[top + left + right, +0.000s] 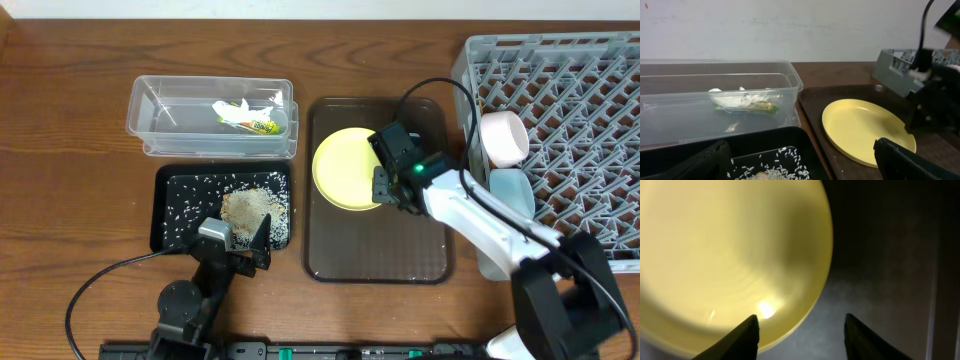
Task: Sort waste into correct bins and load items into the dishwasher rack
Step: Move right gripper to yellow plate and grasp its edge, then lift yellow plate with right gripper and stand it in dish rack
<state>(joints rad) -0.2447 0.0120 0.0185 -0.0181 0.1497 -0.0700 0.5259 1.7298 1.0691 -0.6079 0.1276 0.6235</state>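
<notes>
Dark tray [380, 250] beneath yellow plate [345, 170], its rim between the right claw's [800, 319] spread fingers [740, 340]

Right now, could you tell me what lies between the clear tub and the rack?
In the overhead view, the brown tray holding the plate, with the right gripper open over its rim.

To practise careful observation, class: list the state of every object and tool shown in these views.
Clear rectangular plastic tub: holds white paper scrap, green-and-yellow sauce packet.
Shallow black tray: holds beige rice crumbs.
Round pale-yellow plate: flat, empty, on dark brown tray.
Grey plastic rack: holds white bowl lying sideways.
Right tool: open, above plate's rim.
Left tool: open, empty.
</notes>
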